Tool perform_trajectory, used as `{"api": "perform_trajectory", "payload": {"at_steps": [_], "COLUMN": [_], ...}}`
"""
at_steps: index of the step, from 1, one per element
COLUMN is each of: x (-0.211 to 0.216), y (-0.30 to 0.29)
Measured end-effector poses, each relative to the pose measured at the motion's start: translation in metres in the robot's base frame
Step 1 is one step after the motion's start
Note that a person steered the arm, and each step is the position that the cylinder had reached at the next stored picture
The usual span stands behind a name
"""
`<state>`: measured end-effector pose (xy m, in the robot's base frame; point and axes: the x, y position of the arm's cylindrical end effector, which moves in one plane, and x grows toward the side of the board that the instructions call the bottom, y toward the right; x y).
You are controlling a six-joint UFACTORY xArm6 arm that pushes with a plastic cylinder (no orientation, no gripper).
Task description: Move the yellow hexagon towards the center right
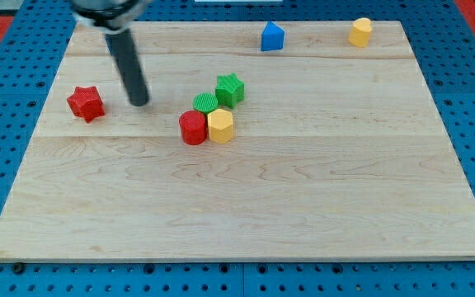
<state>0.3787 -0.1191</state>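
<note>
The yellow hexagon (220,125) lies a little left of the board's middle, touching a red round block (193,128) on its left. A green half-round block (206,103) sits just above these two, and a green star (230,89) above and to the right of that. My tip (139,102) rests on the board to the left of this cluster, well apart from the yellow hexagon, between it and a red star (86,103).
A blue house-shaped block (272,37) stands near the view's top edge, right of middle. A second yellow block (360,32) stands at the top right. The wooden board (320,190) lies on a blue pegboard surface.
</note>
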Motion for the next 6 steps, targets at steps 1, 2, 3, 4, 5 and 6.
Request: {"api": "perform_trajectory", "payload": {"at_steps": [1,2,3,4,5,6], "x": [0.023,0.042,0.056,0.066,0.062,0.061], "y": [0.032,0.062,0.082,0.095,0.154,0.200]}}
